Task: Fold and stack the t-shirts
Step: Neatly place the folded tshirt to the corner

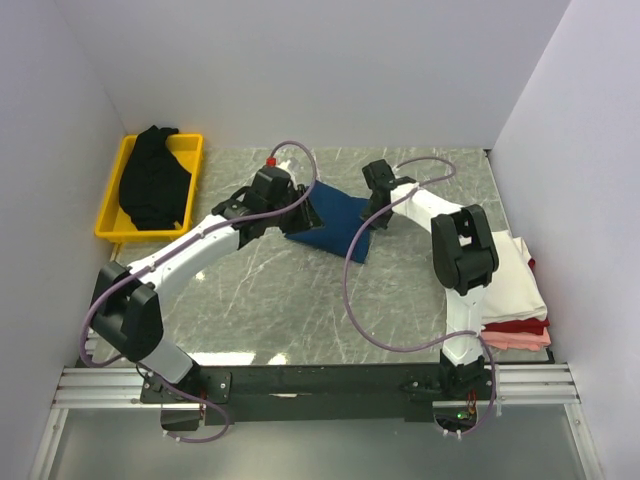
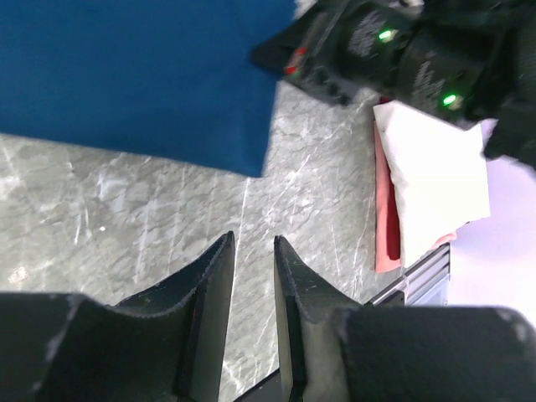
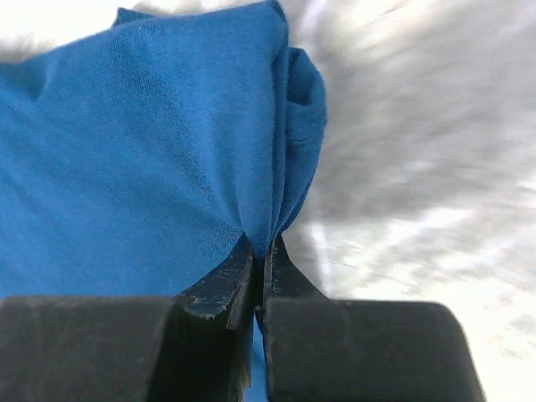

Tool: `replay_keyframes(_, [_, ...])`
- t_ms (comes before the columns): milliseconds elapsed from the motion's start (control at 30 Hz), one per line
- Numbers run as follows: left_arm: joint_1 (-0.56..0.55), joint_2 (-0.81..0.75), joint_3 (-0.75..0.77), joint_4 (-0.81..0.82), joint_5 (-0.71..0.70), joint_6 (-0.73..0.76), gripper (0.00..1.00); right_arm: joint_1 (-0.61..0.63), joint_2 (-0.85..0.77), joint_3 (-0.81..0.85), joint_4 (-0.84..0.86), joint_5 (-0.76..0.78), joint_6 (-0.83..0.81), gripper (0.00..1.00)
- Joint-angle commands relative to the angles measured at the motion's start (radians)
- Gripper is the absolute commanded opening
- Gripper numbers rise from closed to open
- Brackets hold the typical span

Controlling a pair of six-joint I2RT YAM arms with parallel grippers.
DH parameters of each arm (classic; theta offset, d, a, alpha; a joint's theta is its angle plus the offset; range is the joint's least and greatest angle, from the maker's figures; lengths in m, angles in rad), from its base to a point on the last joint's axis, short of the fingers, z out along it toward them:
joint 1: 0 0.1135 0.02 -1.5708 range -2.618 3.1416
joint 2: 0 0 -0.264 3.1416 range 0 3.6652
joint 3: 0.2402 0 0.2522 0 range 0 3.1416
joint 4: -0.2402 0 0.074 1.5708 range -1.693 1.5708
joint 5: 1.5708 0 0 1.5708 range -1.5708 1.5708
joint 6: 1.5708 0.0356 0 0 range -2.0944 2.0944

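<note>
- The one right gripper [image 3: 260,243] is nearest the lens, its two fingers pressed together on a bunched fold of the single dark blue t-shirt [image 3: 142,151].
- That shirt lies on the marble table [image 2: 126,218], just past centre toward 12 o'clock in the top view.
- The one left gripper [image 2: 253,239] hangs at the shirt's 9 o'clock side, fingers a narrow slit apart with nothing between them.
- One black t-shirt [image 1: 152,180] is heaped in one yellow tray [image 1: 115,195] at 10 o'clock.
- Three folded shirts are stacked at 4 o'clock: white t-shirt [image 1: 515,275] on top, red t-shirt [image 1: 515,327] under it, pink t-shirt [image 1: 525,342] lowest.
</note>
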Motion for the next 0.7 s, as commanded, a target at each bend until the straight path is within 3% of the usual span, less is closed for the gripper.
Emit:
replay_keyframes(0, [0.008, -0.06, -0.01, 0.011, -0.002, 0.03, 0.31, -0.027, -0.004, 0.108, -0.208, 0.207, 0.039, 0.0])
replay_keyframes(367, [0.026, -0.084, -0.007, -0.006, 0.022, 0.042, 0.31, -0.172, 0.114, 0.433, -0.532, 0.294, 0.105, 0.0])
replay_keyframes(667, [0.031, -0.086, 0.012, -0.012, 0.042, 0.044, 0.31, -0.37, 0.039, 0.448, -0.635, 0.287, 0.197, 0.0])
